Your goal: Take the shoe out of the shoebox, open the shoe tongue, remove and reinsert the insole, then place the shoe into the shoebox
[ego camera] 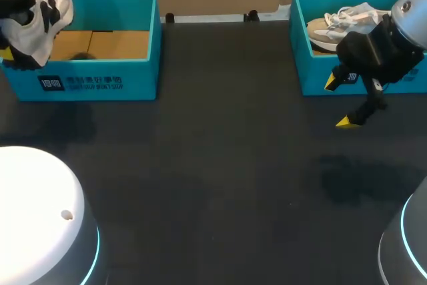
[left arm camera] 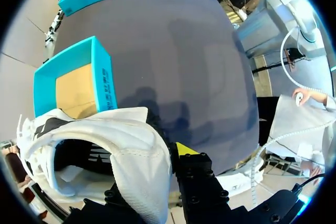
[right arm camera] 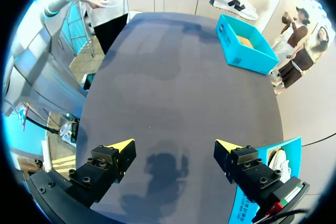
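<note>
Extraction judged complete: the white sneaker [ego camera: 47,15] hangs above the teal shoebox [ego camera: 100,81] at upper left, with the left gripper [left arm camera: 163,166] clamped on its side wall. The right gripper [ego camera: 339,103], centre right, is spread and empty. Outstanding: tongue, insole, reboxing.

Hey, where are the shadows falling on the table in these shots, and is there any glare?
Head view: the right hand casts a soft dark patch on the table below it, and I see no glare. Right wrist view: its shadow lies between the open fingers. Left wrist view: the white shoe throws a faint shadow ahead of it.
</note>
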Robot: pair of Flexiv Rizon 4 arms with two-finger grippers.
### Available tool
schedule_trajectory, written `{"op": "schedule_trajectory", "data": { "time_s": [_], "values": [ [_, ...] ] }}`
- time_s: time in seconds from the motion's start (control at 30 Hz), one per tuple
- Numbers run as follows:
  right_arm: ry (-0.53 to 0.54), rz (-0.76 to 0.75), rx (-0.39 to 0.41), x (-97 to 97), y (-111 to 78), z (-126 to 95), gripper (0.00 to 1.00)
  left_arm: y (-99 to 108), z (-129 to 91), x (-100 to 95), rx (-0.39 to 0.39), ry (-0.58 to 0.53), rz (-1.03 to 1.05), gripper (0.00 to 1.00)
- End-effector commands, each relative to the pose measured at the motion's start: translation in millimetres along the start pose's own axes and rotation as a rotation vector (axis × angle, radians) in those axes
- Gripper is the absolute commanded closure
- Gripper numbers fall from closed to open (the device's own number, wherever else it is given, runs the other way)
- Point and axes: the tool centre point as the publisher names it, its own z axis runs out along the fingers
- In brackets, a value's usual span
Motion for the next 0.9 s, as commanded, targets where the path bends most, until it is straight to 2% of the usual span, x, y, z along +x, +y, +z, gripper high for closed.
{"op": "schedule_trajectory", "data": {
  "time_s": [0.03, 0.13, 0.33, 0.5, 0.63, 0.9],
  "values": [
    [0.001, 0.001, 0.002, -0.5, 0.2, 0.7, 0.0, 0.2, -1.5, 1.0, -0.001, -0.003, 0.001, 1.0],
    [0.001, 0.001, 0.002, -0.5, 0.2, 0.7, 0.0, 0.2, -1.5, 1.0, -0.001, -0.003, 0.001, 1.0],
    [0.001, 0.001, 0.002, -0.5, 0.2, 0.7, 0.0, 20.9, 3.6, -23.3, 0.008, -0.014, -0.013, 1.0],
    [0.001, 0.001, 0.002, -0.5, 0.2, 0.7, 0.0, 38.7, 8.5, -41.4, -0.034, -0.05, -0.049, 1.0],
    [0.001, 0.001, 0.002, -0.5, 0.2, 0.7, 0.0, 54.2, 9.6, -59.1, -0.004, -0.06, -0.053, 1.0],
    [0.001, 0.001, 0.002, -0.5, 0.2, 0.7, 0.0, 71.0, 10.6, -86.0, -0.038, -0.098, -0.085, 1.0]
  ]
}}
